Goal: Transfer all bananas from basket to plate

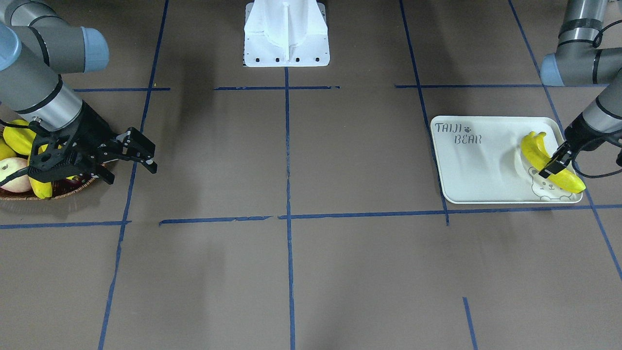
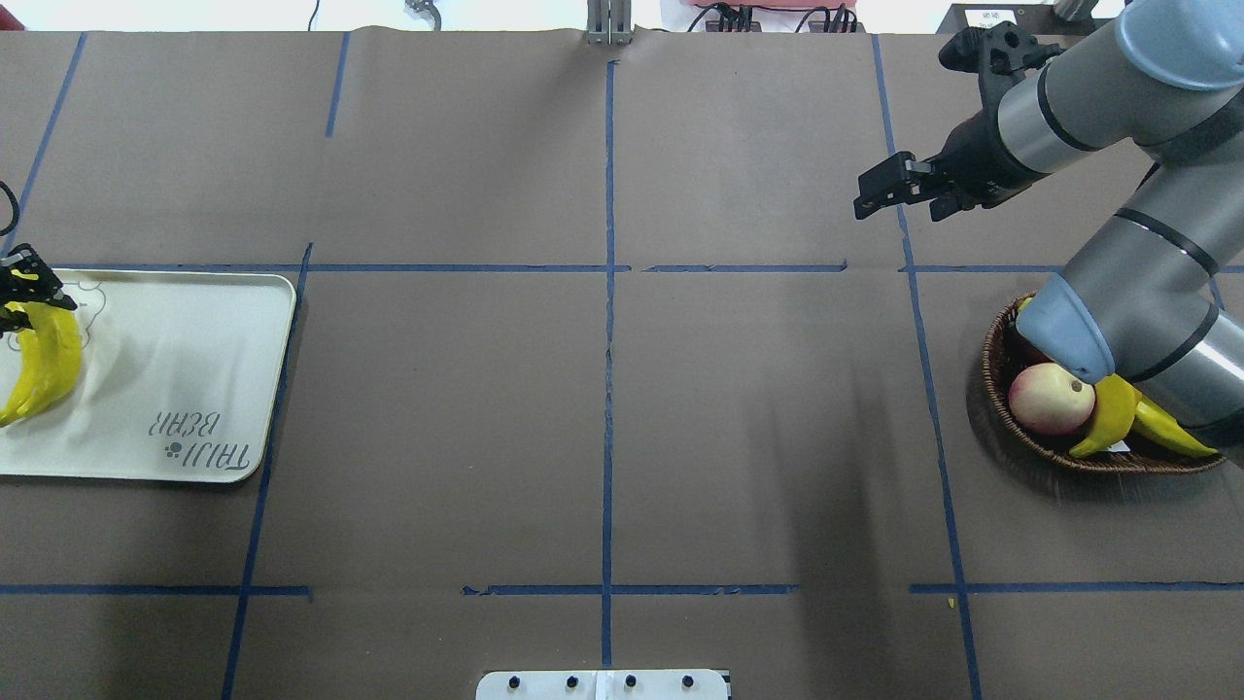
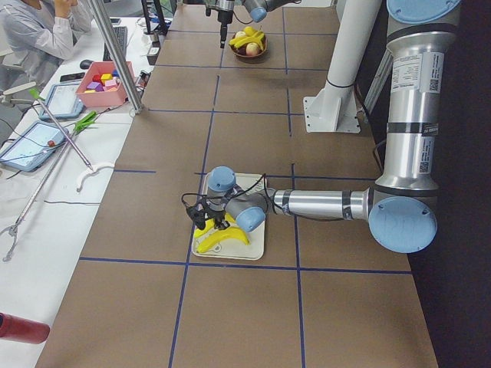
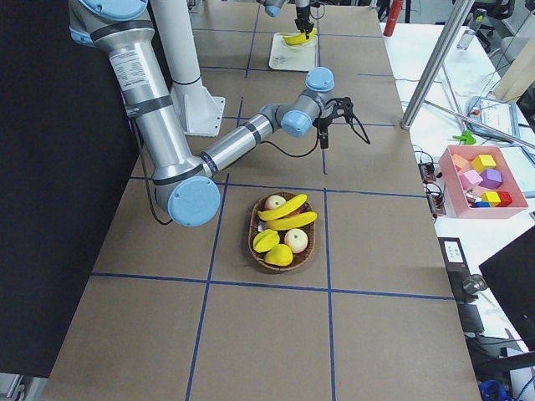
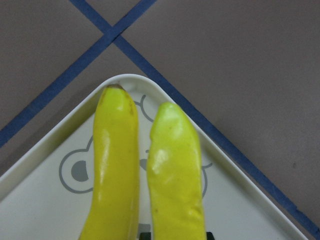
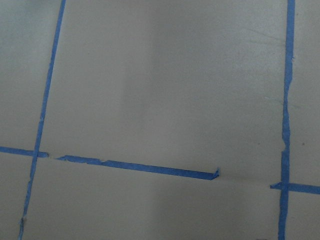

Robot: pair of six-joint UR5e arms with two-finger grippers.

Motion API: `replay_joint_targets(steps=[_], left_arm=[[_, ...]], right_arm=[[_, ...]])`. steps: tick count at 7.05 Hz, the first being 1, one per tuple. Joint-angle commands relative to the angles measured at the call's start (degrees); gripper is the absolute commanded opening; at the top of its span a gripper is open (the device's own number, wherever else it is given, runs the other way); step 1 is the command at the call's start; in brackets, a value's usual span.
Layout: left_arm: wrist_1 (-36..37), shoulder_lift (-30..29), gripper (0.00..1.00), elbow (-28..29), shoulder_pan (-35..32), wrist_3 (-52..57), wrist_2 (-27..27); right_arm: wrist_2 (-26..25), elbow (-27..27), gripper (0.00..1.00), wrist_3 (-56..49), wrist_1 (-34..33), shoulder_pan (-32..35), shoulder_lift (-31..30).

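we log the left gripper [image 1: 554,166] clamped on one of two bananas [image 1: 533,149] over the plate [image 1: 476,167], the right gripper [image 1: 132,172] spread open and empty beside the basket [image 1: 68,189].

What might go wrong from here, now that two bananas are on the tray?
1. The left gripper straddles one banana lying close to the corner rim of the plate. If it pulls away carelessly, it might drag that banana over the edge.
2. The remaining bananas in the basket lie against a peach. The open right gripper may knock the peach out or grab the wrong fruit.
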Motion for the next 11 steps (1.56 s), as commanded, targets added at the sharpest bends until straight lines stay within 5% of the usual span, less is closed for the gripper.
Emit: replay_joint_targets(steps=[1,2,4,6,10,11], left_arm=[[0.12,-1.87,0.58,1.59,0.09,0.41,0.65],[-0.14,-1.88,0.99,1.51,-0.25,0.58,0.65],[0.20,-1.62,1.00,0.89,-2.26,7.82,-1.53],[0.21,-3.10,1.00,-0.76,-8.32,8.58,-14.24],[-0.23,-6.71,1.00,-7.02,-7.91,8.49,-14.12],[-0.32,-6.71,1.00,-6.85,-7.56,8.58,-14.12]], right_arm=[[0.00,-0.05,0.99,0.00,0.00,-0.10,-0.05],[0.00,-0.05,0.99,0.00,0.00,-0.10,-0.05],[0.00,-0.13,0.99,0.00,-0.08,-0.02,-0.05],[0.09,0.74,0.99,-0.35,-0.44,1.47,-1.80],[-1.49,8.02,0.99,-19.20,-2.46,4.73,-19.15],[-5.58,8.21,0.99,-21.60,-2.28,4.47,-22.25]])
